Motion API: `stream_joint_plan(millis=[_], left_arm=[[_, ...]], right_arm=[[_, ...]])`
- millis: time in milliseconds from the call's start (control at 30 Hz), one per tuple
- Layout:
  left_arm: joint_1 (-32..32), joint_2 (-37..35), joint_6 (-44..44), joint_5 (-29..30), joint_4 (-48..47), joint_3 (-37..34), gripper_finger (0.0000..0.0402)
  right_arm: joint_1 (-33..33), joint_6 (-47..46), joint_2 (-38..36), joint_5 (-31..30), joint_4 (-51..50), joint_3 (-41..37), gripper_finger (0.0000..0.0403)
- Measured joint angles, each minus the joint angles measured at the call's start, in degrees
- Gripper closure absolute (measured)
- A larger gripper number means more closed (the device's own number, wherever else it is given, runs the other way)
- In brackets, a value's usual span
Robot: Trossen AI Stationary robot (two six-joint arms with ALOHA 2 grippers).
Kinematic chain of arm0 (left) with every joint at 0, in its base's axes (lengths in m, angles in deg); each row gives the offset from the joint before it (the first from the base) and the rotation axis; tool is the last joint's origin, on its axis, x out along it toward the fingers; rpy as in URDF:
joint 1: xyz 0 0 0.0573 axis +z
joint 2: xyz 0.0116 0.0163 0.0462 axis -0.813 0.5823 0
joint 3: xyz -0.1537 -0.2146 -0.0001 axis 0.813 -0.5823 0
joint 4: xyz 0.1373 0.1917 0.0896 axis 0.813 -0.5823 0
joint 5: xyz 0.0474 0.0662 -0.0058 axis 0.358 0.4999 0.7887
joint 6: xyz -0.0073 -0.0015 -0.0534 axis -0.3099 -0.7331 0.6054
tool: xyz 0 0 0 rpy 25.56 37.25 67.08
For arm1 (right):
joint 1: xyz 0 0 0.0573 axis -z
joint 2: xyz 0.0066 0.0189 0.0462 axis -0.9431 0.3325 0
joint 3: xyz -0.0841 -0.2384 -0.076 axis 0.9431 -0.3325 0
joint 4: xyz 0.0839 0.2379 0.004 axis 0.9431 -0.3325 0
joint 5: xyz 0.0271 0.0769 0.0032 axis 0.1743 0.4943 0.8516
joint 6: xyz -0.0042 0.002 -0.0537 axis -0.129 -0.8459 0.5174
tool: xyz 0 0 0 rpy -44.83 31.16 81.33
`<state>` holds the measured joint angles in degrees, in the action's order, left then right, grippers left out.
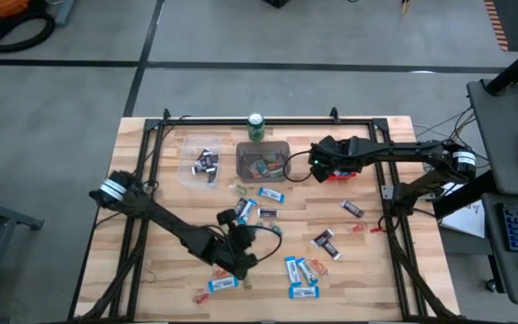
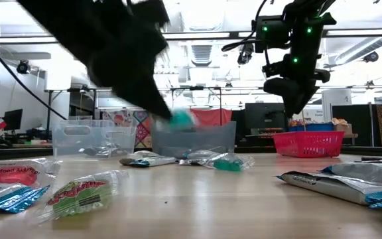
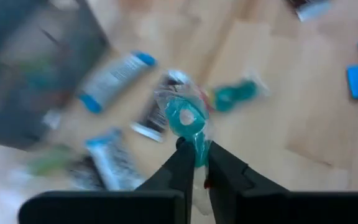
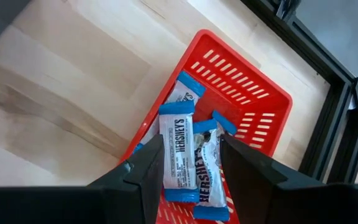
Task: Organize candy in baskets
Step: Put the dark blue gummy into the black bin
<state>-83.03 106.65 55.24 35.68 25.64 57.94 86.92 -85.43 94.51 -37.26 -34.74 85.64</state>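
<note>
Along the worktop's (image 1: 151, 180) far edge stand three baskets: a clear plastic bin (image 1: 203, 164) with a few dark mini bars, a grey translucent bin (image 1: 263, 160) with small green and red pieces, and a red slotted basket (image 4: 247, 102) with blue-and-white bars (image 4: 178, 146) printed HERSHEY'S. Over the red basket hangs the right tool (image 4: 191, 168), its fingers parted with nothing between them; seen from above, the arm hides most of that basket. Nearer the front edge, the left tool (image 3: 194, 163) pinches the crinkled clear wrapper of a round teal candy (image 3: 185, 117), held clear of the wood. Loose blue-and-white bars (image 1: 302, 272), dark bars (image 1: 324, 239) and tiny pieces lie scattered on the pale boards. A green can (image 1: 256, 127) stands upright behind the grey bin. Motion blur smears the left wrist view, so its background wrappers are hard to read
</note>
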Motion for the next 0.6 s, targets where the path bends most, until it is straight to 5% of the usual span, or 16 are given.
stream_joint_plan(millis=[400, 600], left_arm=[[11.48, -14.01, -18.79, 4.23, -5.41, -1.23, 0.0401], [22.48, -13.74, -26.92, -3.8, -5.09, -1.44, 0.0401]], right_arm=[[-1.63, -0.01, 0.0, -0.39, 2.83, -0.28, 0.0255], [-2.95, -0.01, 0.0, -0.41, 3.75, -0.33, 0.0255]])
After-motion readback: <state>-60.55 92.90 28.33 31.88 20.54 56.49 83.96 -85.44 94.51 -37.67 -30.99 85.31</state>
